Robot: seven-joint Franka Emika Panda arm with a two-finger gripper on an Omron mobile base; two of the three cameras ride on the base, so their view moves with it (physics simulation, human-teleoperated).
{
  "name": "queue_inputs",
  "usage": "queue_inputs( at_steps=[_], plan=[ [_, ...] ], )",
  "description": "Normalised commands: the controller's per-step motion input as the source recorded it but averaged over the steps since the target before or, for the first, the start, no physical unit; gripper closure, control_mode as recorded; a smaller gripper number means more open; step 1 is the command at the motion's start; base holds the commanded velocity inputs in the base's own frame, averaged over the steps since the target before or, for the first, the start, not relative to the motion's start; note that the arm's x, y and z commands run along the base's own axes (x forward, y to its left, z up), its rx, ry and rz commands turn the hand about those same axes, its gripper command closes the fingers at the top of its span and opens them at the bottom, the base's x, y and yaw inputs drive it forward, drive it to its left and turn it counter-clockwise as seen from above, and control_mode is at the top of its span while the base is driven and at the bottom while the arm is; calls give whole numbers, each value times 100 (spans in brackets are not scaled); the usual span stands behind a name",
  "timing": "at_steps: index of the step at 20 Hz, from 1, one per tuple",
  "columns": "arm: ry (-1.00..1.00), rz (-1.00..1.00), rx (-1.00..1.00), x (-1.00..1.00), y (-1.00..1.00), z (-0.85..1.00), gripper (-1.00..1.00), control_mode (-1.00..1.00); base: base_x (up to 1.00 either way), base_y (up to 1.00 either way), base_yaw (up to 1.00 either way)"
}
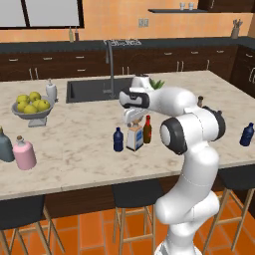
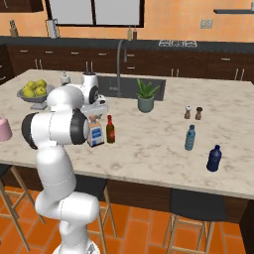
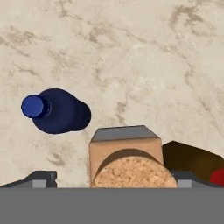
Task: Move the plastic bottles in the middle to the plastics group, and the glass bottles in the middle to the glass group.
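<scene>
- I see the marble-veined island counter (image 1: 74, 144), pale and matte, carrying everything.
- My gripper (image 1: 133, 119) hangs directly over the square tan bottle (image 1: 134, 138), jaws spread wide, one finger tip (image 3: 41, 178) on each side of its rough tan cork; nothing is clamped.
- That bottle stands mid-counter near the front edge; in the hand view it is cut off, and its label is hidden there.
- The slim dark-brown bottle (image 1: 147, 130), red-capped, stands just beside it, partly cut off in the hand view.
- The navy-blue bottle (image 1: 118, 140), round-shouldered smooth plastic, stands just beside on the other side, outside the jaws.
</scene>
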Motion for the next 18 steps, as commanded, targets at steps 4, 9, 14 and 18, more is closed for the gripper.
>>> queue_inputs(
  at_steps=[4, 9, 14, 18],
  plan=[
    [0, 0, 0, 0, 1, -12, 100, -100, 0, 0, 0],
    [0, 0, 0, 0, 0, 0, 100, -100, 0, 0, 0],
    [0, 0, 0, -1, 0, 16, 100, -100, 0, 0, 0],
    [0, 0, 0, -37, 0, 20, 100, -100, 0, 0, 0]
  ],
)
